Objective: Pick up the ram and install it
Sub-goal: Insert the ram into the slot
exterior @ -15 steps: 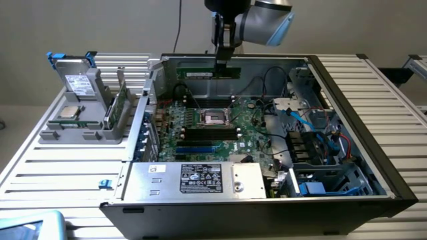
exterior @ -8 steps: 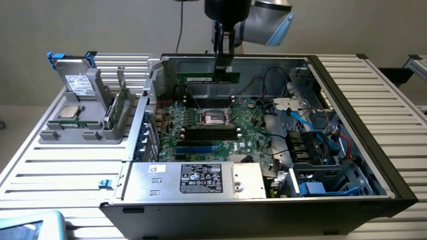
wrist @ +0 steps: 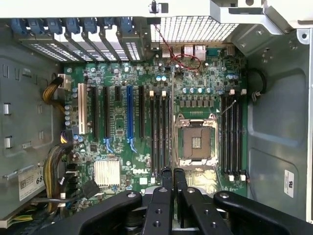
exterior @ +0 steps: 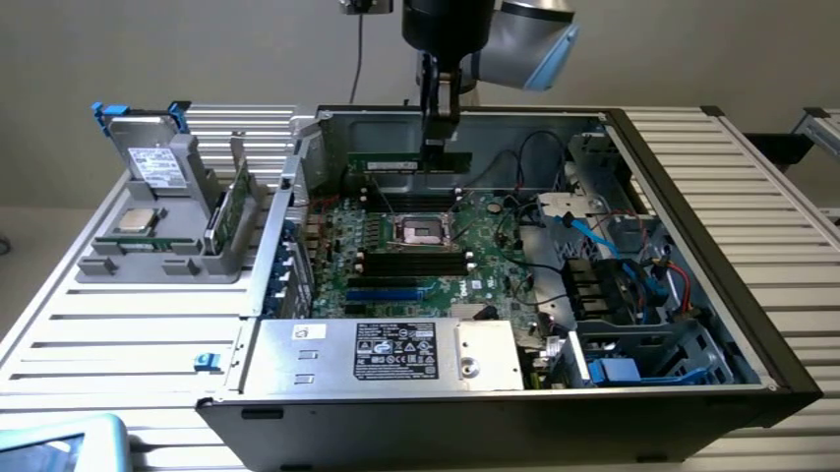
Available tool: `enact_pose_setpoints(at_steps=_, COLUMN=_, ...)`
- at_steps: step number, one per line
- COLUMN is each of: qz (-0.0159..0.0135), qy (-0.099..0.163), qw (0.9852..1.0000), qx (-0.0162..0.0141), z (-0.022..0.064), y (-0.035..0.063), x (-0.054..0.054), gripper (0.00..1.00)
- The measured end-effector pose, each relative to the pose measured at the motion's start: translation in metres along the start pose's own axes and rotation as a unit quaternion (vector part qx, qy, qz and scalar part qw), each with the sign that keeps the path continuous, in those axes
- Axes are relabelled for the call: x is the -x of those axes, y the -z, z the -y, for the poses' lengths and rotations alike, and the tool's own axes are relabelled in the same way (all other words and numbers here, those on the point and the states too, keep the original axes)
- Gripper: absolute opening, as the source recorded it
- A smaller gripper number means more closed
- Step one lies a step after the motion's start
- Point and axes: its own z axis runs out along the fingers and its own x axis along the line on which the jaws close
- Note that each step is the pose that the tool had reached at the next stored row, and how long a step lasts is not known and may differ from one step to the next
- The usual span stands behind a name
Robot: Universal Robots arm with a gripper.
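Observation:
The ram [exterior: 400,161], a slim green stick with a pale label, hangs level over the far side of the motherboard [exterior: 393,280], just above the black slots [exterior: 409,183] behind the processor socket [exterior: 423,231]. My gripper [exterior: 443,147] comes straight down from above and is shut on the ram's upper edge, near its end at the exterior view's right. In the wrist view my gripper [wrist: 172,172] has its fingers [wrist: 166,176] pressed close together over the motherboard [wrist: 122,78], between the socket [wrist: 195,142] and a bank of black slots [wrist: 161,132].
The open computer case [exterior: 683,197] walls in the board. A power supply [exterior: 381,349] lies at the front, and cables and drive bays [exterior: 617,265] crowd the exterior view's right. A grey holder [exterior: 92,265] on the exterior view's left carries a square processor chip [exterior: 136,218] and a green expansion card [exterior: 230,211].

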Motion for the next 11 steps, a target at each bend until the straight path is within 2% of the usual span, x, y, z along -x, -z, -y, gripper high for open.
enact_pose_setpoints(at_steps=7, qz=0.0002, qy=0.0, qw=1.0, qx=0.0, z=0.0012, y=-0.0126, x=0.0, gripper=0.13)
enact_pose_setpoints(at_steps=11, qz=0.0032, qy=0.0, qw=1.0, qx=0.0001, z=0.002, y=-0.0198, x=-0.001, gripper=0.13)
